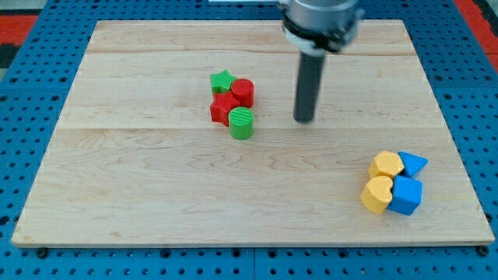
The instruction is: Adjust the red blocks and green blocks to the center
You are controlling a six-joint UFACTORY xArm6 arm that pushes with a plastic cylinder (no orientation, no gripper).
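Observation:
A green star block (222, 81), a red cylinder (243, 92), a red star-like block (222, 109) and a green cylinder (241, 123) sit bunched together, touching, a little to the left of the board's middle. My tip (304, 119) is moving over the board to the right of this cluster, about a block's width or more away from the green cylinder, touching no block.
Two yellow blocks (385, 165) (377, 194) and two blue blocks (412, 164) (406, 195) are clustered near the board's lower right. The wooden board (156, 194) lies on a blue pegboard surface (31, 93).

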